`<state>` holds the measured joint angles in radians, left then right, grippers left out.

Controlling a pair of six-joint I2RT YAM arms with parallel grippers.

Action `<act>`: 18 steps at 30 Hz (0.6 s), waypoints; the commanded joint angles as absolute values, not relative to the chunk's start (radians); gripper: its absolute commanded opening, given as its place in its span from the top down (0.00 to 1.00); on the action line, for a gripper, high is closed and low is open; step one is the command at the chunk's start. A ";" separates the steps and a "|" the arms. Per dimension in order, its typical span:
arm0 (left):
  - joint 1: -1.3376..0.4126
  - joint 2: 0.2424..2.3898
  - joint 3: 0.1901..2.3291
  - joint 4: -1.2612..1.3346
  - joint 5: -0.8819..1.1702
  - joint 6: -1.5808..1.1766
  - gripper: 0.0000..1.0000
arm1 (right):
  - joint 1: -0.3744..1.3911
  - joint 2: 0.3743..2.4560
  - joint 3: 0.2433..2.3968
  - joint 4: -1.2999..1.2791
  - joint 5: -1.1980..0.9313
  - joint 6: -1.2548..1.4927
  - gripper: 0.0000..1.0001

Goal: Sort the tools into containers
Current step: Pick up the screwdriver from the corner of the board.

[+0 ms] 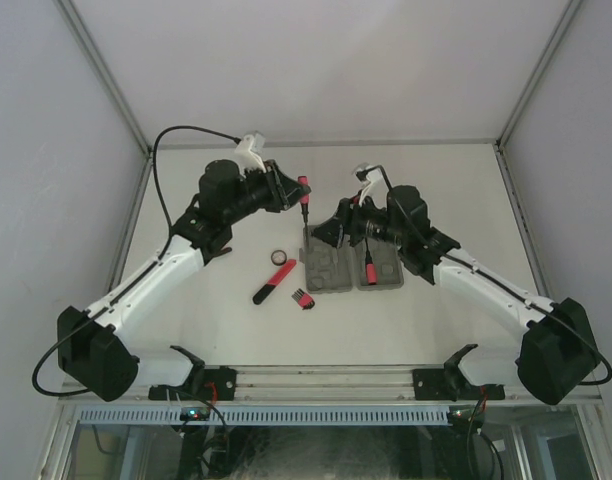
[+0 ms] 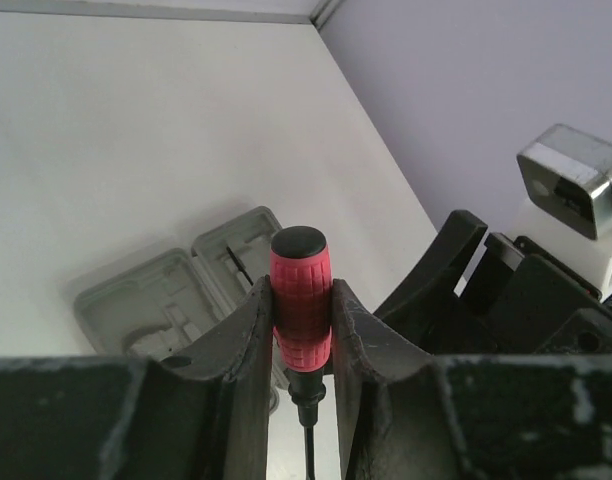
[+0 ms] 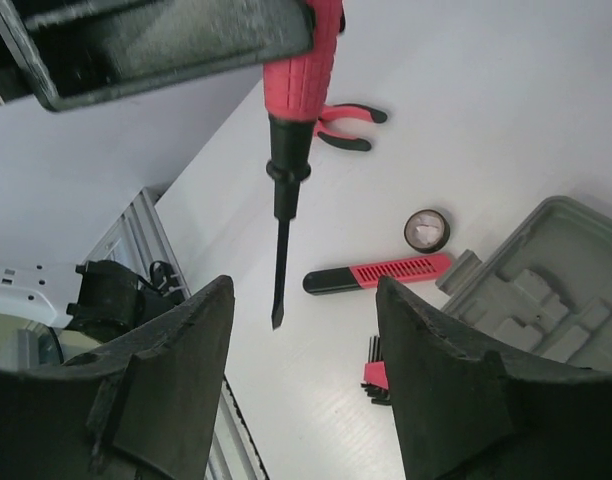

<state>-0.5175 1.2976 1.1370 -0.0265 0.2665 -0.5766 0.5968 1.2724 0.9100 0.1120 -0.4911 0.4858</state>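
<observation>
Nearest the table's near edge, a small red-and-black folding hex key set (image 1: 302,296) lies on the white tabletop. Just beyond it are a longer red-and-black flat tool (image 1: 274,283) and a small black ring (image 1: 280,258), all left of the open grey plastic hinged tool case (image 1: 326,268) at mid-table. Something red appears to sit in the case's right half.

Above the case's far side, the left gripper (image 2: 301,292) clamps the red handle of a thin screwdriver (image 3: 286,190), its blade pointing down. The right gripper (image 3: 304,288) hangs beside it with jaws spread and empty.

Red-handled pliers (image 3: 341,125) lie farther left, about level with the ring.

The step in hand appears to be stowing the screwdriver. The next move likely calls for lowering it and laying it flat in a matching moulded recess.

No brand or lettering is legible.
</observation>
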 commanded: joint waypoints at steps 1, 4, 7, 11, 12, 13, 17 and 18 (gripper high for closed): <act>-0.535 1.291 1.093 0.052 0.317 -0.617 1.00 | 0.600 1.279 0.956 0.242 -0.467 0.549 0.42; -0.545 1.289 1.077 0.060 0.323 -0.625 1.00 | 0.598 1.289 0.958 0.263 -0.457 0.566 0.45; -0.560 1.288 1.069 0.071 0.331 -0.628 1.00 | 0.597 1.299 0.959 0.279 -0.450 0.579 0.48; -0.575 1.297 1.066 0.095 0.345 -0.643 1.00 | 0.592 1.306 0.966 0.288 -0.449 0.588 0.52; -0.578 1.299 1.067 0.101 0.350 -0.647 1.00 | 0.591 1.309 0.968 0.286 -0.450 0.589 0.53; -0.583 1.301 1.068 0.106 0.352 -0.649 1.00 | 0.589 1.312 0.971 0.283 -0.451 0.592 0.55; -0.591 1.304 1.072 0.110 0.355 -0.652 1.00 | 0.583 1.315 0.973 0.278 -0.457 0.598 0.63; -0.591 1.305 1.072 0.110 0.354 -0.652 1.00 | 0.582 1.316 0.973 0.276 -0.457 0.600 0.65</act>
<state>-0.5835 1.3052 1.0786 0.0433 0.3283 -0.6300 0.5888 1.3144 0.9268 0.2287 -0.4618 0.5835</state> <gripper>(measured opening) 0.294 0.393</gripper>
